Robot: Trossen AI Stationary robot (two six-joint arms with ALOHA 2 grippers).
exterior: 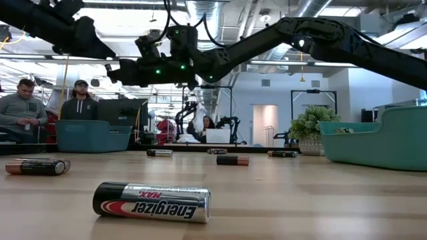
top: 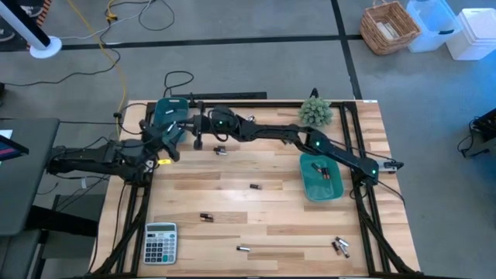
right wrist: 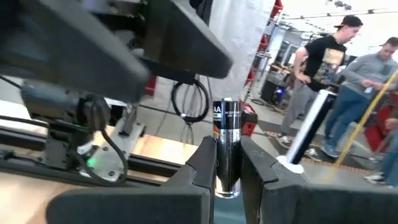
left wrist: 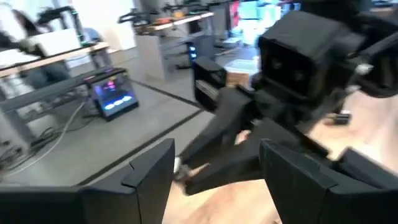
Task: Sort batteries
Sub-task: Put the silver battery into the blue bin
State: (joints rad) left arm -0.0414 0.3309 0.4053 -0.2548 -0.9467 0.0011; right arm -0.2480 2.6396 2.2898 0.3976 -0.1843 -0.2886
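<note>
Near the bench's far left corner, the right gripper (right wrist: 228,163) has its fingers clamped on a dark AA battery (right wrist: 227,146), held upright and off the bench beside the left teal bin (top: 169,111). Left gripper (left wrist: 214,165) sits just beside it at the far left edge, fingers spread, nothing between them. Right teal bin (top: 320,179) near the right edge has batteries inside. Loose batteries on the bench: one (top: 220,150) by the grippers, one (top: 255,187) mid-bench, a dark pair (top: 206,218) toward the near left, a silver one (top: 243,249) at the near edge, a small cluster (top: 341,246) at the near right. Calculator (top: 160,242) at the near left corner, potted plant (top: 315,112) at the far edge.
</note>
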